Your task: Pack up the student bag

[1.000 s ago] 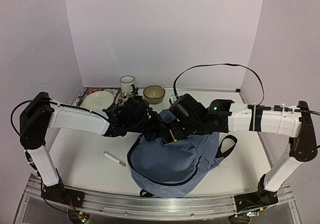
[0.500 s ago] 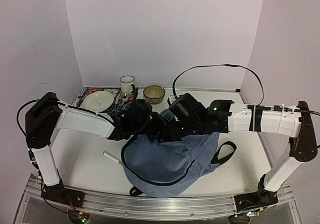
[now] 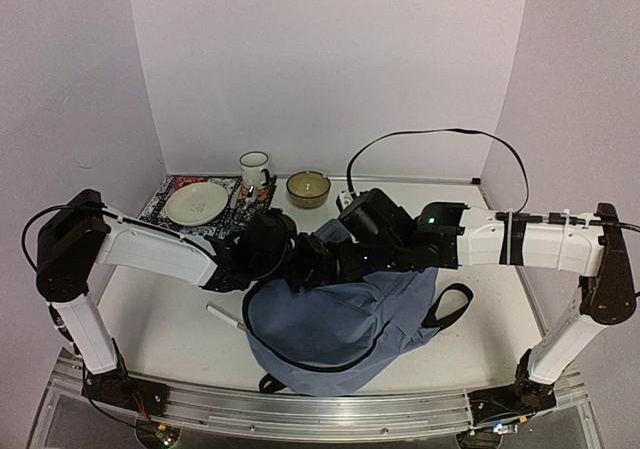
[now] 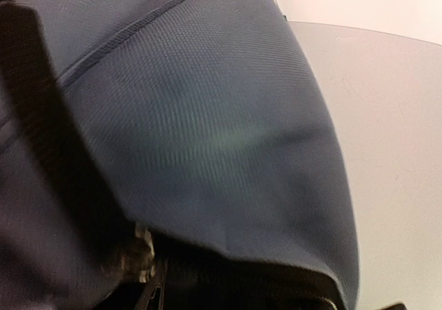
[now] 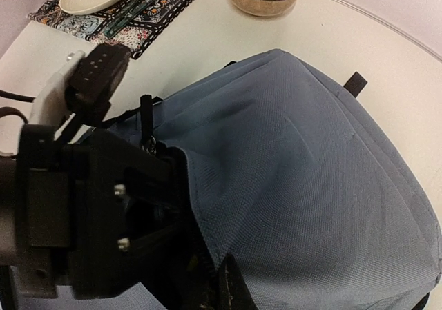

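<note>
Lilac walls are seen behind a white table, and the two arms are bent toward the middle of the overhead view. A grey-blue backpack is laid in the lower centre of this view, near the front edge of the table. Its upper edge is lifted, and a black strap is spread out to its right.

The left gripper and the right gripper are brought close together at this raised edge. The fingers of the right gripper are closed, and in the right wrist view the edge of the fabric appears to be pinched between them at the bottom centre. In the left wrist view mostly blue fabric and a dark zipper line are shown, so it cannot be told whether the left fingers are released or clenched.

A white pen is found just left of the backpack. At the upper left of the table a plate is set on a patterned placemat, with a mug and a bowl to its right.
</note>
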Available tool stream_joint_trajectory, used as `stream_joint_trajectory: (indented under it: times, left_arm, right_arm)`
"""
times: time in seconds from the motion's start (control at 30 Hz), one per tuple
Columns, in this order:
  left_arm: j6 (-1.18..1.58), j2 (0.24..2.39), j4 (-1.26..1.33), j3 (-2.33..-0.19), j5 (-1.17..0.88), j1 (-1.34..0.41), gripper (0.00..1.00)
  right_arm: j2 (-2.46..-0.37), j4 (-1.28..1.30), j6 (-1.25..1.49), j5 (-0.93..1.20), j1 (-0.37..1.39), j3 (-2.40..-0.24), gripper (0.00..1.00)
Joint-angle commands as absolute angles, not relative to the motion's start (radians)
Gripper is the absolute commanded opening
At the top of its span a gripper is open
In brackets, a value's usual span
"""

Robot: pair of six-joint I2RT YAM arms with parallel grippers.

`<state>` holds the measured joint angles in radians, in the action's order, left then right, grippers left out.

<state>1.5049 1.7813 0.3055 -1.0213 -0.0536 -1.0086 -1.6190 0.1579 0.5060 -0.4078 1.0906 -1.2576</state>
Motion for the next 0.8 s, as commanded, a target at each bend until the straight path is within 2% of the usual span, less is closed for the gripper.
stream_joint_trajectory:
  times: [0.0, 0.17, 0.4, 0.6, 0.77]
  left_arm:
    - [1.450, 1.630, 0.333, -0.941, -0.002, -1.022, 0.50]
    - [1.424, 1.489, 0.281, -0.820, 0.046, -1.022, 0.59]
    - [1.330, 1.292, -0.158, -0.813, 0.217, -1.026, 0.74]
    - [1.411, 1.149, -0.416, -0.765, 0.314, -1.025, 0.76]
    - [1.475, 1.149, -0.589, -0.751, 0.328, -1.013, 0.80]
  right_arm:
    - [-1.566, 0.120, 0.510, -0.451, 1.107, -1.248, 0.00]
    - [-1.574, 0.121, 0.509, -0.474, 1.106, -1.239, 0.00]
    - [-1.586, 0.123, 0.513, -0.476, 1.106, -1.235, 0.00]
    - [-1.586, 0.123, 0.509, -0.478, 1.106, -1.231, 0.00]
    - [-1.585, 0.124, 0.511, -0.476, 1.105, -1.226, 0.00]
